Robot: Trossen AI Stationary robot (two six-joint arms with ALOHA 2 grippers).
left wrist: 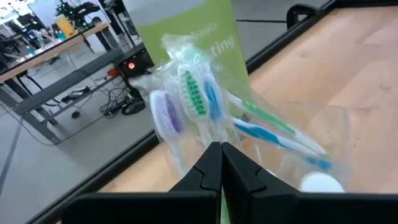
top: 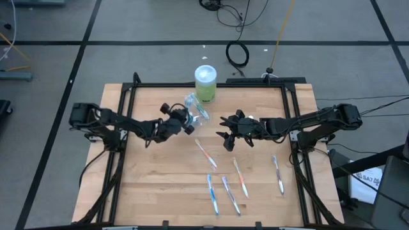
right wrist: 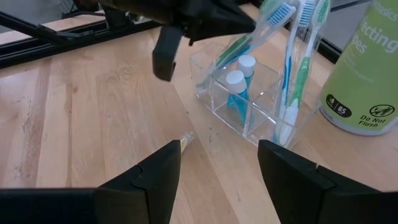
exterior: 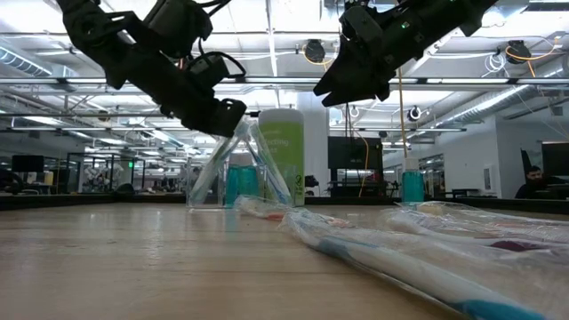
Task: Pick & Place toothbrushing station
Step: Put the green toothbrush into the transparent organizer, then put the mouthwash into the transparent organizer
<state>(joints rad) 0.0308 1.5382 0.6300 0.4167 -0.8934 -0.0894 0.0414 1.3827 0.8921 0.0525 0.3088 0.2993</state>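
Note:
A clear plastic cup (top: 198,110) (right wrist: 249,106) stands on the wood table just in front of a green container. Wrapped toothbrushes (left wrist: 193,93) lean in it, heads up, beside two small white-capped teal tubes (right wrist: 236,84). My left gripper (top: 189,121) (left wrist: 221,155) hangs at the cup's left side, shut on a wrapped toothbrush (right wrist: 230,53) that slants down into the cup. My right gripper (top: 225,132) (right wrist: 217,162) hovers open above the table to the cup's right, with nothing between its fingers. My left gripper pinches the wrapped toothbrush's upper part (right wrist: 249,38) between its two shut fingers, slanting down from the table's left. The brush is tilted, its lower end (right wrist: 206,79) inside the cup's left compartment. The fingers themselves hide the exact spot of the hold.
A green cylindrical container with a pale lid (top: 206,82) (right wrist: 364,74) stands right behind the cup. Several wrapped toothbrushes (top: 223,185) lie loose on the table's near half, under and in front of my right gripper. A black frame rail (top: 128,128) borders the table.

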